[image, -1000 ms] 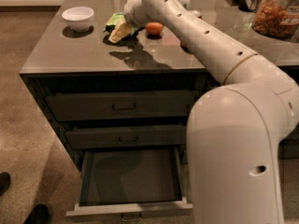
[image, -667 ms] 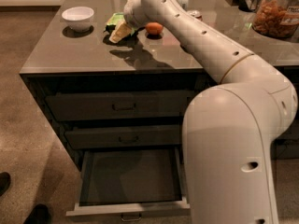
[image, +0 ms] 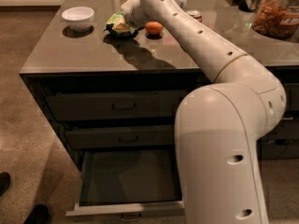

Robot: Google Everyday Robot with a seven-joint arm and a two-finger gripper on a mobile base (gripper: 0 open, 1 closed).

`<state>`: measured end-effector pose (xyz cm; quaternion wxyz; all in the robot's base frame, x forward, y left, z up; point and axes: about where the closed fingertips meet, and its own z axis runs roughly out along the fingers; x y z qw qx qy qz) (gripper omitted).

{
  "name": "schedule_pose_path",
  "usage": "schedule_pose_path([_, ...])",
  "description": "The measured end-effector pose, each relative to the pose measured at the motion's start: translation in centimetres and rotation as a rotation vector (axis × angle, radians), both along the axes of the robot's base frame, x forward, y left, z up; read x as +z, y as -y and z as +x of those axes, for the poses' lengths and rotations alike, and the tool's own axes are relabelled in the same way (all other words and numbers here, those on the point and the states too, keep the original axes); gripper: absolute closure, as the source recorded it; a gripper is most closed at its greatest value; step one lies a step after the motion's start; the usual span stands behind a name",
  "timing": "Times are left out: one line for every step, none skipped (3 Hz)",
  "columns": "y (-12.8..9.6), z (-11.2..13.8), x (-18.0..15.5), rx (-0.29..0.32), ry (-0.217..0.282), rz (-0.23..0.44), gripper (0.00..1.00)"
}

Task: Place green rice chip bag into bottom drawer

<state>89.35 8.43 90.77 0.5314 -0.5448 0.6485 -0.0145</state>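
Observation:
The green rice chip bag (image: 116,25) lies crumpled on the grey countertop (image: 70,52), towards the back, just left of the round orange (image: 153,28). My gripper (image: 125,17) is at the bag's upper right edge, right against it; the wrist hides where they meet. The bottom drawer (image: 131,176) stands pulled open below the counter, its dark flat inside showing nothing in it, its light front panel (image: 126,209) nearest the camera. My arm's large white body (image: 224,143) covers the drawer's right end.
A white bowl (image: 77,17) sits left of the bag. A can (image: 195,16) and a jar of snacks (image: 276,15) stand at the back right. Two closed drawers (image: 117,106) are above the open one. Dark shoes (image: 35,213) are on the floor at bottom left.
The gripper has stayed at the bag, and the bag has visibly shifted. The arm's big near segment has shifted slightly to the left.

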Motion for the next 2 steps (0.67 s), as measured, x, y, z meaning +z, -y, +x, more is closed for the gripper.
schedule_pose_path([-0.35,0.05,-0.35,0.02,-0.022,-0.01,0.65])
schedule_pose_path([-0.68,-0.17,-0.67,0.053,-0.047,-0.026,0.88])
